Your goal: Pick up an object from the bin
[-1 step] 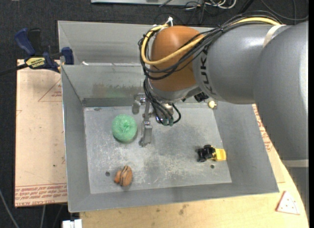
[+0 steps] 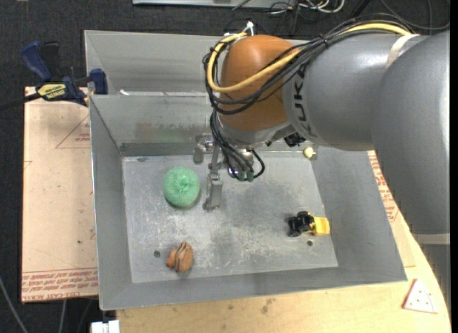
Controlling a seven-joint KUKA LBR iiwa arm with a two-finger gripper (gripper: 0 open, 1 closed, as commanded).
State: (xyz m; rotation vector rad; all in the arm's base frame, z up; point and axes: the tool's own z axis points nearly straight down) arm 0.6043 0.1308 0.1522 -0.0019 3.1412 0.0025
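In front of the fuzzy green ball (image 2: 181,187) lay a small brown nut-like lump (image 2: 180,257), and to the ball's right a yellow-and-black plastic toy (image 2: 308,225), in the grey metal bin (image 2: 243,249). The gripper (image 2: 212,197) hung just right of the ball, open or closed we could not tell; we judged it needed centring over the ball before descending. Beyond the ball, the orange-capped wrist (image 2: 250,81) pointed down.
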